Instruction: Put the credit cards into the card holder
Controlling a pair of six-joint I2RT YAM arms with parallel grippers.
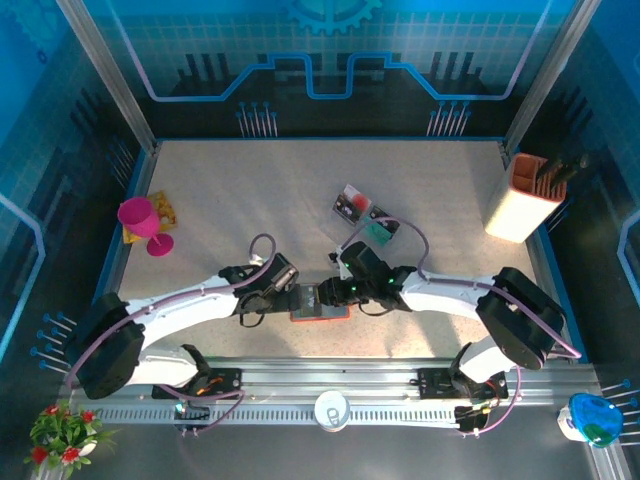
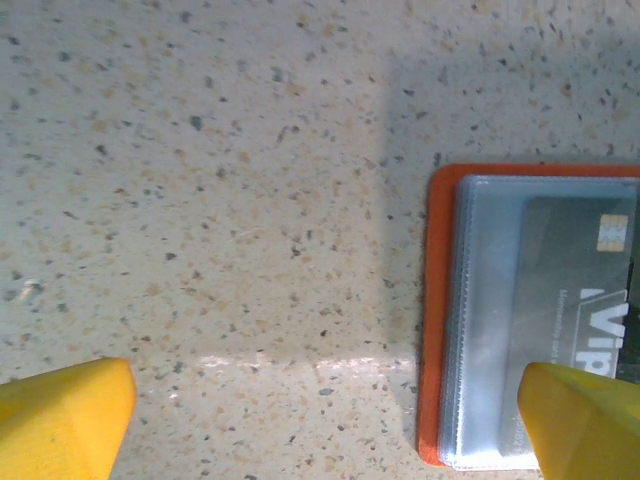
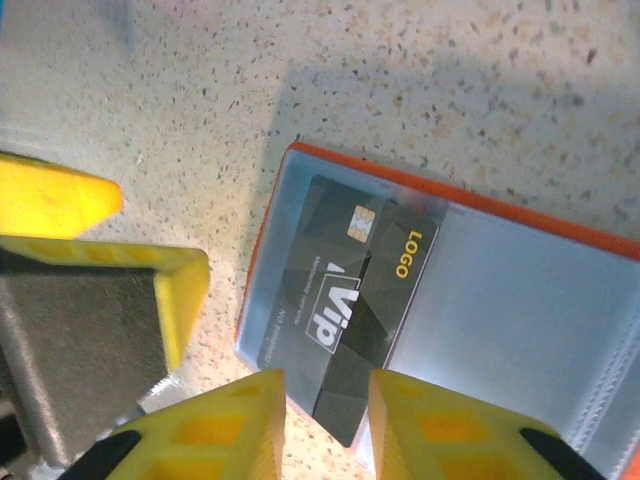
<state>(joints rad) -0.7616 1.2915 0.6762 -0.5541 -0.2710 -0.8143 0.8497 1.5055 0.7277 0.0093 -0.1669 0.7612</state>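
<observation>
The orange-red card holder [image 1: 322,312] lies open on the table between both grippers, clear sleeves facing up [image 3: 520,290]. A black card marked "Vip" and "LOGO" [image 3: 350,290] sits partly inside the left sleeve, also seen through the plastic [image 2: 575,300]. Its near corner sticks out between the fingertips of my right gripper [image 3: 327,425], whose jaws stand apart. My left gripper [image 2: 325,425] is wide open over bare table, and its right finger [image 2: 585,420] overlaps the holder's [image 2: 432,330] corner. More credit cards lie farther back: white with red [image 1: 352,203], teal [image 1: 377,233], black [image 1: 386,217].
A pink goblet [image 1: 141,222] stands at the left beside yellow bits [image 1: 162,208]. An orange and white box with dark utensils [image 1: 523,197] stands at the back right. The left gripper's fingers [image 3: 185,290] sit just left of the holder.
</observation>
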